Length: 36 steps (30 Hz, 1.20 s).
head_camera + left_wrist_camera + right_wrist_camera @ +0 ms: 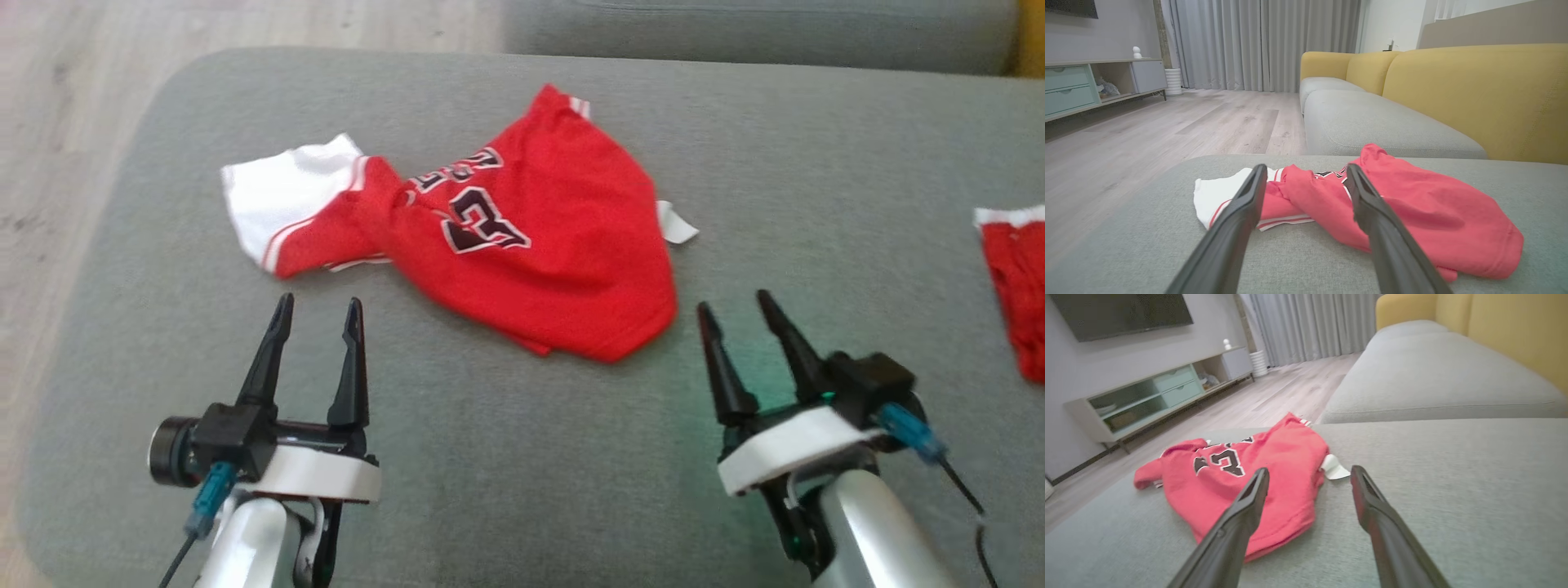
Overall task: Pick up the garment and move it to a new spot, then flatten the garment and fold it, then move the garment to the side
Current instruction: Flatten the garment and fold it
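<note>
I am looking down on a grey cushion [522, 457] with the garment [563, 261] lying crumpled on it, slightly toward 12 o'clock from the middle of the head view. It is a red jersey, lying print [478, 220] up, with a white sleeve [282, 196] trailing out toward 9 o'clock and a small white tag [676, 222] poking out at its 3 o'clock edge; the cloth is twisting where the sleeve meets the red body. The left gripper [319, 302] is hovering at 7 o'clock from the garment, its fingers [263, 359] standing spread and released, gripping nothing, with the tips just short of the sleeve's hem and not touching it. The right gripper [733, 302] is hovering at 4 o'clock from the garment, just beside the red corner, its fingers [722, 367] likewise parted and carrying nothing. Both grippers are pointing toward 12 o'clock, the right one leaning a little toward 11. A second red piece [1016, 286] with a white edge is lying at 3 o'clock on the cushion, well apart from the garment and cut off by the frame. Pale wood floor [65, 122] is showing at 10 o'clock. Through the left wrist view I am seeing a yellow backrest [1474, 90] at 2 o'clock, curtains [1265, 41] at 12 and a low cabinet [1086, 85] at 10.
</note>
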Available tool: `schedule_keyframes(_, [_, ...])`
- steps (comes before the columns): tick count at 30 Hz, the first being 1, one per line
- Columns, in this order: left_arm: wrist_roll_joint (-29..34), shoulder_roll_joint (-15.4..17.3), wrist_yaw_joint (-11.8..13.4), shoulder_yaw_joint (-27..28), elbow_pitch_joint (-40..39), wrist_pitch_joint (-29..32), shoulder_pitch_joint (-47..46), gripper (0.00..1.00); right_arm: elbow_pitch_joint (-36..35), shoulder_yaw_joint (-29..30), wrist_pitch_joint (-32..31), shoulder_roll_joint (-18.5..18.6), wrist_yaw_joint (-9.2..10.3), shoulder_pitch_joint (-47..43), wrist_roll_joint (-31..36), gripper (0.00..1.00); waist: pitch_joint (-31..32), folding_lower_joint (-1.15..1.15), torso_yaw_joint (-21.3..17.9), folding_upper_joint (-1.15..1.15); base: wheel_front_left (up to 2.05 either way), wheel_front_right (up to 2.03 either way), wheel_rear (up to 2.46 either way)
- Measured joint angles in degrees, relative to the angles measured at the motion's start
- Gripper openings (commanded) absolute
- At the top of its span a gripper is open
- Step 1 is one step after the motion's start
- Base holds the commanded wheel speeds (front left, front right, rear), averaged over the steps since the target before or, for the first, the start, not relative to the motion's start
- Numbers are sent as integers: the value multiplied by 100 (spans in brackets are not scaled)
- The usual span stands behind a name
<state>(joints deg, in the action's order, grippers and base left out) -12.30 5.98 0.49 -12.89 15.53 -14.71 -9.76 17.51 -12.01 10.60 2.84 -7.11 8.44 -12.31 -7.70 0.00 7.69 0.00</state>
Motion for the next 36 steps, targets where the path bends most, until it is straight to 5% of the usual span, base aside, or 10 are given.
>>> schedule_keyframes(16, [-97, -183, -53, -380, 275, 0, -43, 100, 2482, 140, -1416, 13, 0, 1582, -32, 100, -183, 1, 803, 0, 0, 0, 0])
schedule_keyframes(17, [-102, -191, -53, -382, 277, 0, -59, 100, 2606, 102, -1414, 15, 0, 1638, -41, 64, -199, 1, 838, 0, 0, 0, 0])
schedule_keyframes(18, [-102, -202, -52, -383, 281, 0, -67, 100, 2707, 68, -1402, 15, 0, 1708, -25, 0, -214, 1, 868, 0, 0, 0, 0])
schedule_keyframes(26, [-138, -208, -42, -334, 286, 0, -74, 100, 3125, 501, -1056, 92, 0, 2157, 855, 0, -167, 1, 763, 0, 0, 0, 0])
schedule_keyframes(36, [-142, -211, -45, -233, 222, 0, -69, 100, 2885, 1257, -1272, 1012, 0, 2362, 1485, 0, 34, 0, 347, 0, 0, 0, 0])
